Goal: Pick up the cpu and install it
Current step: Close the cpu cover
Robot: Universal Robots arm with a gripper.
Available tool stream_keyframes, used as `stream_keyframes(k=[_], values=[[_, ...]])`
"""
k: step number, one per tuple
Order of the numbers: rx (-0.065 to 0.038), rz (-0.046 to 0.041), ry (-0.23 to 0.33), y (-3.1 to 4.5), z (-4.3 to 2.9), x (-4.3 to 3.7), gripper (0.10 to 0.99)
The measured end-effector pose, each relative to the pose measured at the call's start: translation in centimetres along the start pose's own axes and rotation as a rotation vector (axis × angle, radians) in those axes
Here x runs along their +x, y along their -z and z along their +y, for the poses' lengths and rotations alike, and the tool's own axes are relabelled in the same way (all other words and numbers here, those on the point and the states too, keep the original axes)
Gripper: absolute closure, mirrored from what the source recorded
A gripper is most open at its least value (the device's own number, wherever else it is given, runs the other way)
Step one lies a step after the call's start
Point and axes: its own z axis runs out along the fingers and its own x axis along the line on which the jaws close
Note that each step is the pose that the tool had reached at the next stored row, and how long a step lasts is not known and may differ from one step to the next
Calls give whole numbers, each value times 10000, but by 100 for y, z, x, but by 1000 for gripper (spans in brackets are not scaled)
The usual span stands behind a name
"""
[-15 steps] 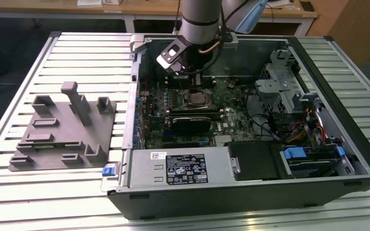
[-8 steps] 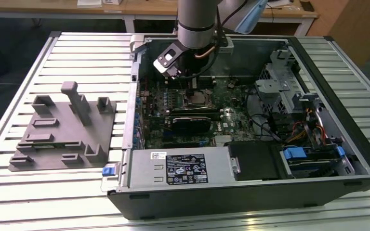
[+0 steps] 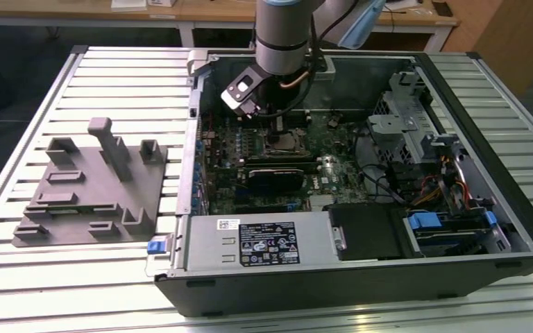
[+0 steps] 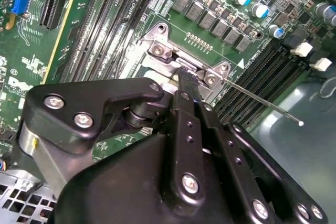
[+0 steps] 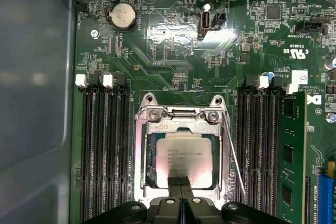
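The cpu [image 5: 184,153], a silvery square chip, lies flat inside the open metal socket frame [image 5: 181,115] on the green motherboard. My gripper [image 5: 181,182] hangs straight above it, its two black fingers pressed together and shut, their tips over the chip's edge. In the second wrist view the fingertips [image 4: 187,80] reach down next to the frame's hinge screws, and the black gripper body hides the chip. In the exterior view the gripper [image 3: 279,123] is low inside the computer case, just above the cpu [image 3: 285,144].
A thin socket lever wire [image 5: 234,156] stands up beside the frame. Memory slots [image 5: 102,145] flank the socket on both sides. A grey plastic tray with upright posts [image 3: 91,187] sits outside the case, at the exterior view's left. Power supply [image 3: 257,239] and drive cage [image 3: 405,118] crowd the case.
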Motion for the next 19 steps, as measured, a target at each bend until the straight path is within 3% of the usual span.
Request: stream_keyframes(k=[12, 17, 19], values=[[2, 6, 0, -33, 50, -3, 980], [0, 18, 0, 132, 54, 3, 980], [-1, 20, 1, 134, 58, 3, 980]])
